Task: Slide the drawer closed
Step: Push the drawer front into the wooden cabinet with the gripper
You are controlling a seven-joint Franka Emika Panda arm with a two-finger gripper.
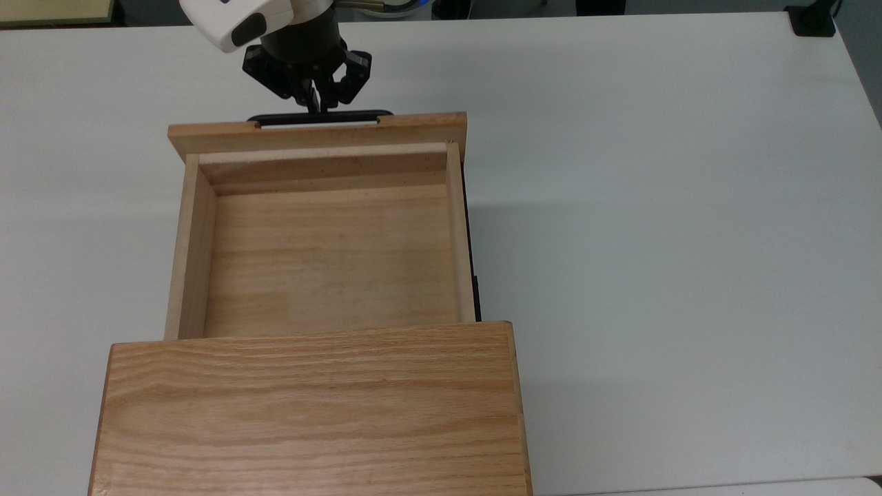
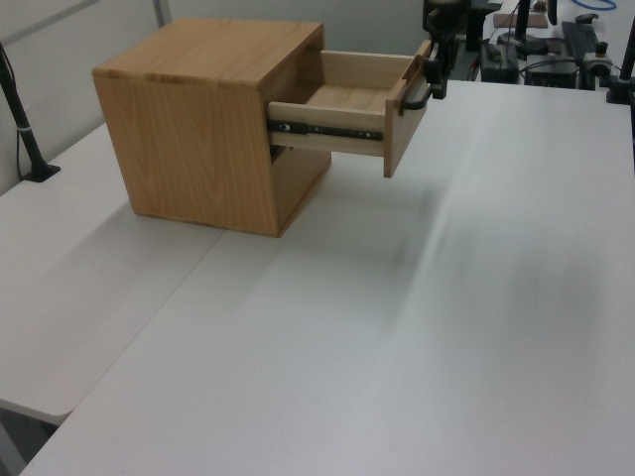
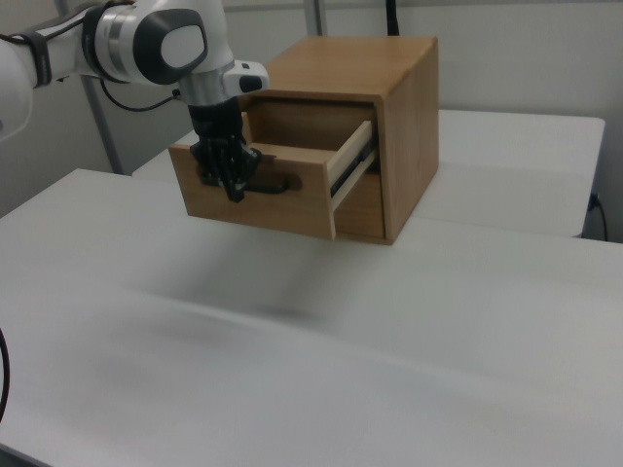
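Note:
The drawer [image 1: 324, 255] stands pulled far out of the oak cabinet [image 1: 310, 406], its light-wood tray empty. Its wider front panel [image 1: 317, 134] carries a thin black bar handle [image 1: 319, 118]. My gripper [image 1: 317, 103] is on the outer side of the panel, its fingers shut together and pressed against the middle of the handle. The left view has the gripper [image 2: 437, 84] against the handle [image 2: 417, 96] at the far end of the drawer [image 2: 342, 99]. From the right view, the gripper [image 3: 234, 190] points down in front of the panel [image 3: 263, 204].
The cabinet [image 2: 198, 129] rests on a white table [image 1: 654, 241] with wide bare surface to the top view's right. A black clamp [image 1: 813, 21] sits at the far right corner. A black post [image 2: 25, 129] stands at the left view's left edge.

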